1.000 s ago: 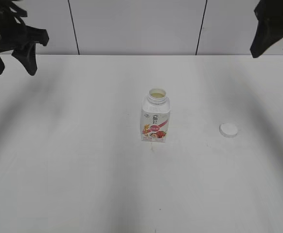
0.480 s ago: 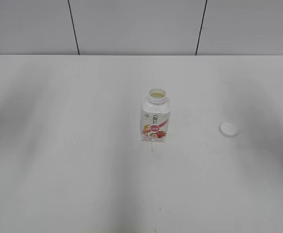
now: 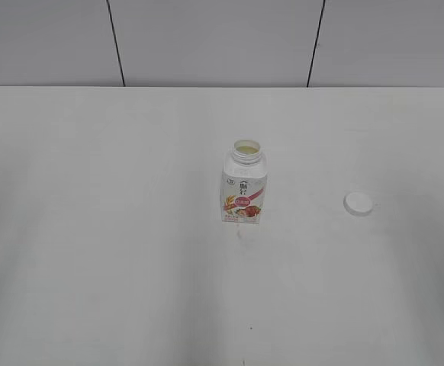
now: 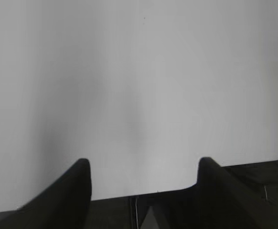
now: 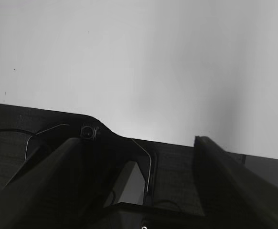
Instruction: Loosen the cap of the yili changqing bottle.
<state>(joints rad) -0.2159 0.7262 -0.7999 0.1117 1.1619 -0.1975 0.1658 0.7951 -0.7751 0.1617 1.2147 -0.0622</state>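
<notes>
The left gripper [image 4: 141, 179] shows only in the left wrist view, at the bottom of the picture. Its two dark fingers [image 4: 65, 195] stand wide apart and nothing is between them. Ahead of the fingers is only the bare white table [image 4: 139, 86], and just under them runs the near edge of that table, with a dark floor below it.

In the exterior view no arm and no gripper is seen. The yili changqing bottle [image 3: 244, 187] stands upright near the middle of the white table, with its pink-red fruit label facing the camera. Its short neck is open, and a pale liquid shows inside the mouth. The cap [image 3: 358, 203] is off the bottle. It lies flat on the table, to the right of the bottle and well apart from it, touching nothing else. Neither wrist view shows the bottle or the cap, so both are away from the two grippers.

The right gripper [image 5: 134, 162] shows at the bottom of the right wrist view. Its fingers [image 5: 48, 176] are also spread wide and hold nothing. Between and under them is a dark base part with thin cables, and beyond the fingertips lies the bare white tabletop.
</notes>
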